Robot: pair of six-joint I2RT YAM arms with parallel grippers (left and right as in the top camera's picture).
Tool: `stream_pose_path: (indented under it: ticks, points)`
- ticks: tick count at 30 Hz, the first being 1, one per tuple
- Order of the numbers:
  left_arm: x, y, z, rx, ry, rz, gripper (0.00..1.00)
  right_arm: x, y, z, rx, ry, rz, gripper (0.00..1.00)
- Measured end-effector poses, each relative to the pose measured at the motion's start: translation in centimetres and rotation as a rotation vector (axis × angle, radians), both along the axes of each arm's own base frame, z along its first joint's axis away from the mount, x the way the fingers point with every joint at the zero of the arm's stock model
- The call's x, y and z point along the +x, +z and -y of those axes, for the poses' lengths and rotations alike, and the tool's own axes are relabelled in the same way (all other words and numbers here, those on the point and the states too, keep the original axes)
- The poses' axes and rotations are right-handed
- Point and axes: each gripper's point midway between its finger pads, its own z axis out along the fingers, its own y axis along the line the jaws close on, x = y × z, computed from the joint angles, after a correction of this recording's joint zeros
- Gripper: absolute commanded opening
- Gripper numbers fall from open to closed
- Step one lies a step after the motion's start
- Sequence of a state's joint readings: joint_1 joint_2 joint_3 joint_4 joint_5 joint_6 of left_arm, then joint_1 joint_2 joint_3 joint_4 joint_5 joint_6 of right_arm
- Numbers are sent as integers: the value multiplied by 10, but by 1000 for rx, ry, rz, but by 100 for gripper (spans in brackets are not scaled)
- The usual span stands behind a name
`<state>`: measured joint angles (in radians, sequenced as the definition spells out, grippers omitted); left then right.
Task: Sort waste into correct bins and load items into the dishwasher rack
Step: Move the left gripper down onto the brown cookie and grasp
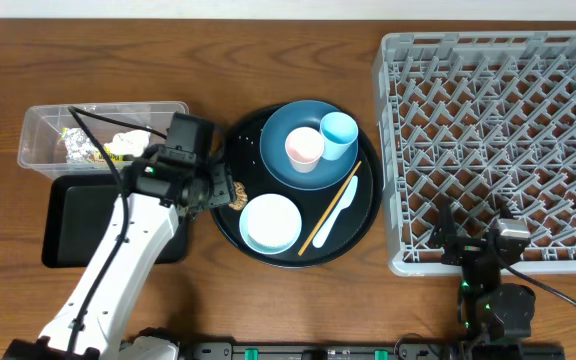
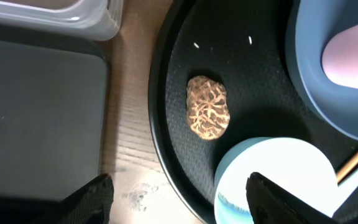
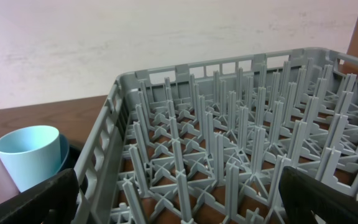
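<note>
Black fingertips of the left gripper (image 2: 182,202) fill the lower corners of the left wrist view. They are set wide apart with nothing between them. Just ahead of them a small brown cookie-like lump (image 2: 207,107) with a cracked, veined surface lies on the large round black tray (image 2: 166,124). The lump is oval, and its long axis runs toward the gripper. It lies inside the tray's left rim, just beside the pale round bowl (image 2: 278,168), with two loose white rice grains (image 2: 196,45) beyond it.

A large dark blue dish (image 1: 308,120) at the tray's far side carries a pink cup (image 1: 304,148) and a light blue cup (image 1: 339,133), both upright. A wooden chopstick (image 1: 330,207) and a white plastic knife (image 1: 340,212) lie parallel, slanting from near-left to far-right.

At the left edge of the wooden desk (image 1: 118,50), a clear plastic rectangular tub (image 1: 48,135) holds a crinkled yellow-silver snack wrapper (image 1: 78,147) and a crumpled white tissue (image 1: 128,140). A flat black rectangular tray (image 1: 78,215) lies just in front of the tub.

A large square grey plastic crate with a lattice of pegs (image 1: 498,130) occupies the desk's right side. The right gripper (image 3: 179,205) is at the crate's near wall, with its fingers spread wide and holding nothing.
</note>
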<state>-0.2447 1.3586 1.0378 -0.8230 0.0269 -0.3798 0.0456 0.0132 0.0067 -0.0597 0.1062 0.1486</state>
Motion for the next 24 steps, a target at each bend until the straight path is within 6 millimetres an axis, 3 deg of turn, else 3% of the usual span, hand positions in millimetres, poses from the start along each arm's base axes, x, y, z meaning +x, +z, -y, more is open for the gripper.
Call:
stream_pose_path:
  ticks: [9, 13, 19, 24]
  points:
    - [14, -19, 21, -1, -39, 11, 69, 0, 0, 0, 0, 0, 0, 99]
    - [20, -37, 33, 5, -68, -13, 69, 0, 0, 0, 0, 0, 0, 99]
    - [23, -66, 34, 21, -52, -81, 69, 0, 0, 0, 0, 0, 0, 99]
    - [25, -78, 35, 26, -45, -103, 69, 0, 0, 0, 0, 0, 0, 99]
